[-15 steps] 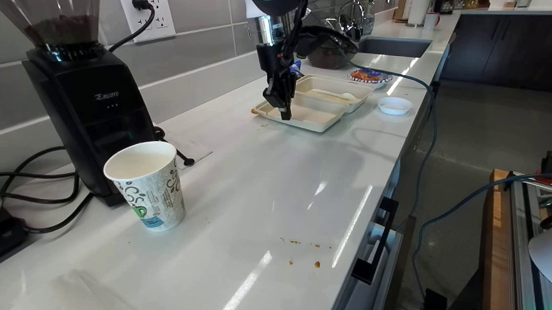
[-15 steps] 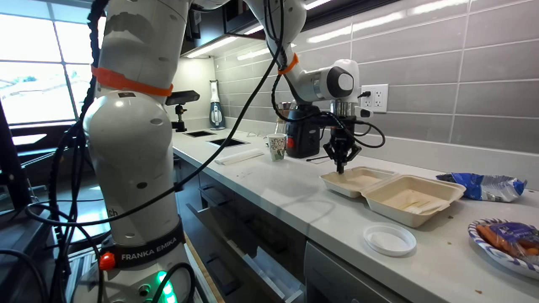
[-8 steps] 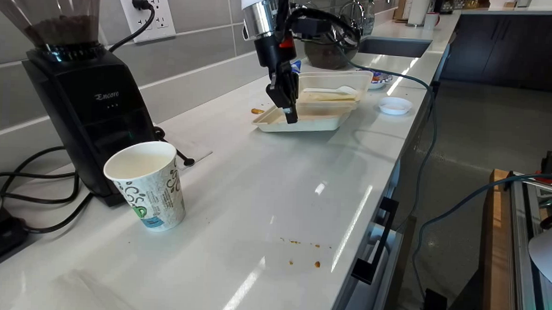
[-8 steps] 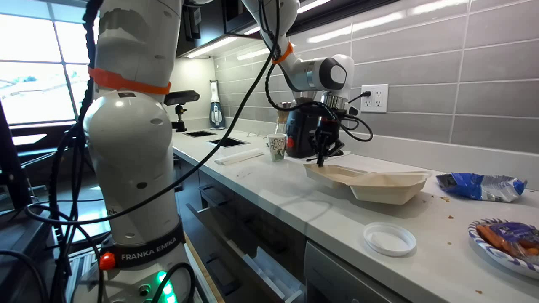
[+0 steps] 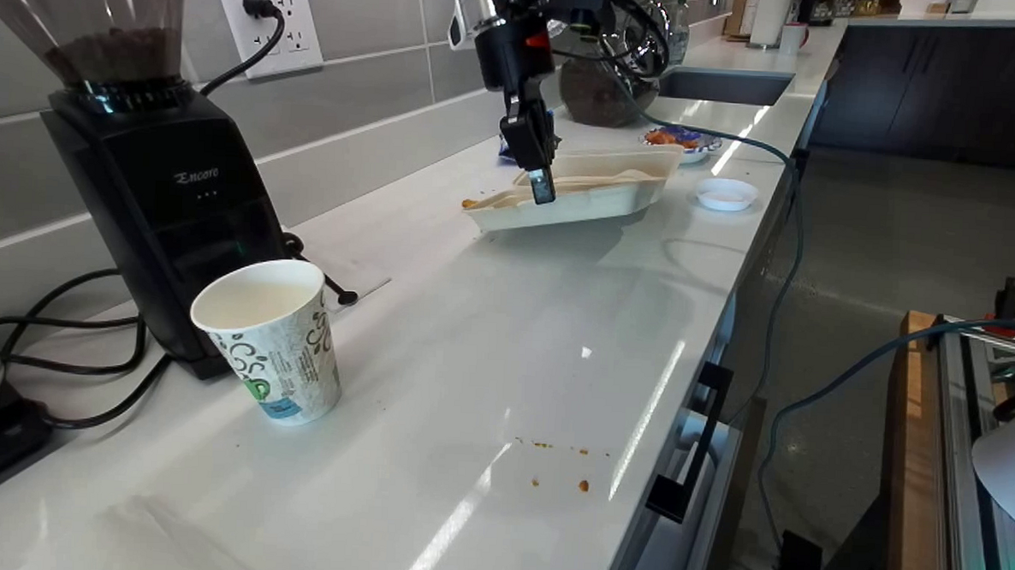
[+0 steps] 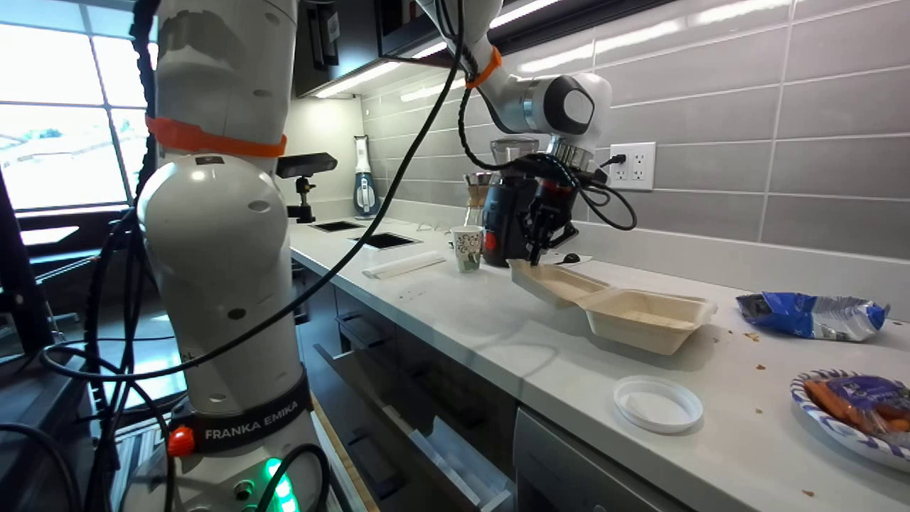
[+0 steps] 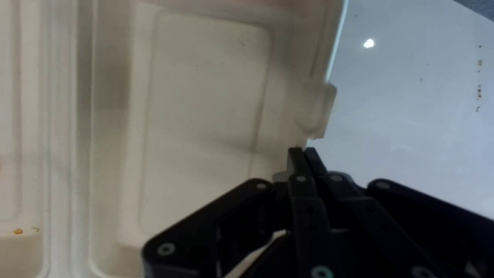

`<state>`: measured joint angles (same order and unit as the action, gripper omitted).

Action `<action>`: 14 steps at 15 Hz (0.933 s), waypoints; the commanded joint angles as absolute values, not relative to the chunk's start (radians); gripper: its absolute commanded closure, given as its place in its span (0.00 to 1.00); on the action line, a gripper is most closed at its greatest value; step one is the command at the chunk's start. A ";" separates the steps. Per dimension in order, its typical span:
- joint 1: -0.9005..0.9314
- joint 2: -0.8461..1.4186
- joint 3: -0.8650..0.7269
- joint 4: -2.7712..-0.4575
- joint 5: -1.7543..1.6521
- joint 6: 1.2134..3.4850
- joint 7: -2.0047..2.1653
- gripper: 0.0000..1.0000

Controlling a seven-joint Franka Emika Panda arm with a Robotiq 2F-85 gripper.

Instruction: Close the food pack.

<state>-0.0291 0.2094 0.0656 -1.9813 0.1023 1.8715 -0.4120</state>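
The food pack is a beige hinged clamshell box, open, with its two halves side by side. It shows in both exterior views (image 5: 584,204) (image 6: 643,320) and in the wrist view (image 7: 204,92). My gripper (image 5: 543,192) (image 6: 534,257) points down at the outer edge of the half nearer the coffee grinder. In the wrist view the fingertips (image 7: 303,150) are together on that rim, beside its small tab. This half is raised and tilted off the counter, with a shadow under it. The deeper half lies beyond the hinge, its inside partly hidden in an exterior view.
A patterned paper cup (image 5: 277,352) and a black coffee grinder (image 5: 177,211) stand on the counter. A white round lid (image 6: 657,404), a plate of carrots (image 6: 853,419) and a blue bag (image 6: 814,316) lie near the pack. The tiled wall runs along the back.
My gripper has risen with the rim. The gripped half, lying flat before, is now tilted up, and the whole pack has shifted slightly towards the grinder.
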 commanded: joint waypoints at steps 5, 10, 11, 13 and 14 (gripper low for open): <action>-0.152 0.212 0.008 -1.930 0.344 1.737 -0.721 0.99; -0.195 0.224 -0.038 -1.904 0.437 1.676 -0.817 0.99; -0.196 0.220 -0.045 -1.902 0.433 1.687 -0.817 0.99; -0.195 0.221 -0.054 -1.892 0.419 1.705 -0.812 0.99; -0.197 0.221 -0.058 -1.886 0.423 1.708 -0.809 0.99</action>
<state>-0.1950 0.2070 -0.0458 -1.9139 0.4083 1.7037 -0.8001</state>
